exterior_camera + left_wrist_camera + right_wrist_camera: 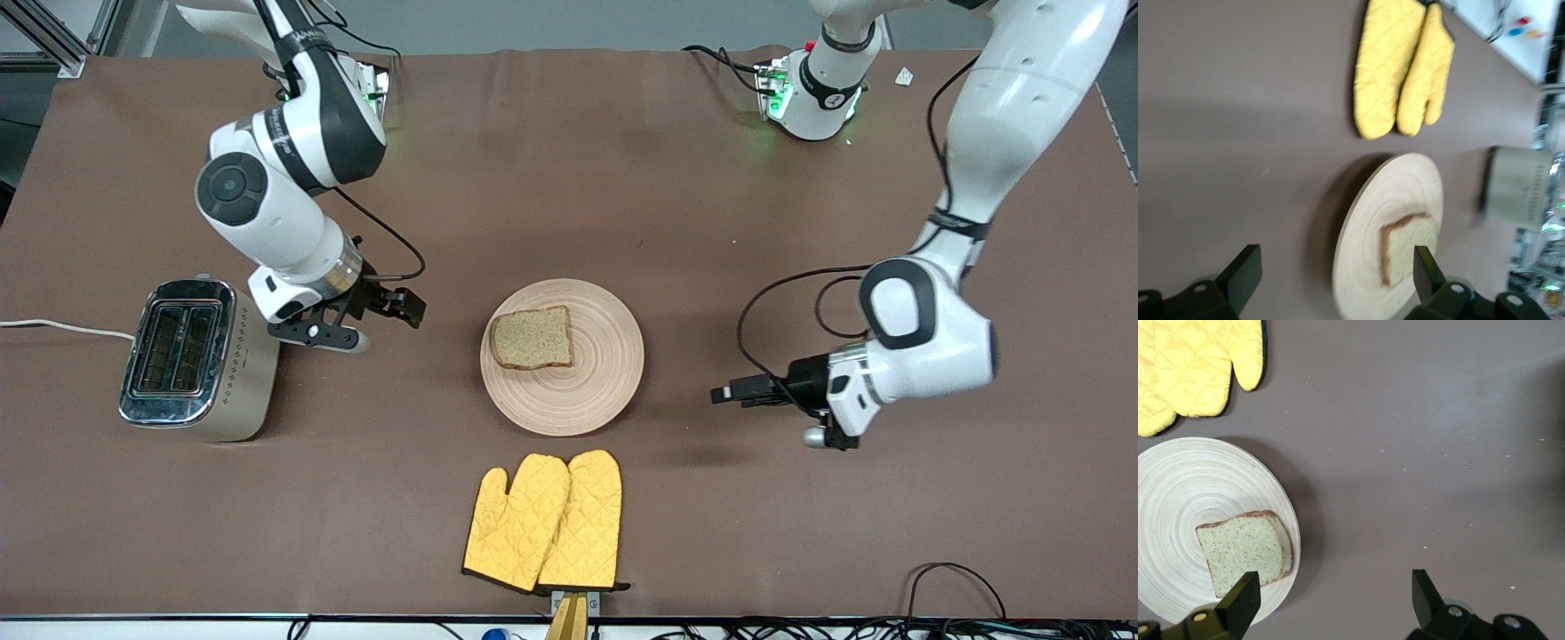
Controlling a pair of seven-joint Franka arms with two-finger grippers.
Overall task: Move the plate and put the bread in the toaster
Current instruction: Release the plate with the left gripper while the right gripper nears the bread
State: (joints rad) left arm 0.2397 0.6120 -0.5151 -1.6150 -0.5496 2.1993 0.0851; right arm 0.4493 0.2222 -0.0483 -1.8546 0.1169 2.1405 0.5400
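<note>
Hidden or cut off: both arm bases run out of the top of the front view; the toaster's white cord leaves the frame at the right arm's end of the table. In the left wrist view the toaster is only a blurred beige block. A yellow handle-like piece below the mitts is cropped by the table edge; what it is cannot be told.

Task things: plate sits mid-table, flat on the cloth. Bread lies on the plate, off-centre toward the right arm's end, crust complete. Toaster stands upright toward the right arm's end, well apart from the plate, both slots visible from above.

Pincers: left gripper released, fingers spread wide, holding nothing, over bare cloth beside the plate. Right gripper also released, empty, over the cloth between toaster and plate.

Surface: brown cloth over the table, lightly speckled with crumbs. Pair of yellow quilted oven mitts lies nearer the front camera than the plate. Cables trail along the near table edge.
</note>
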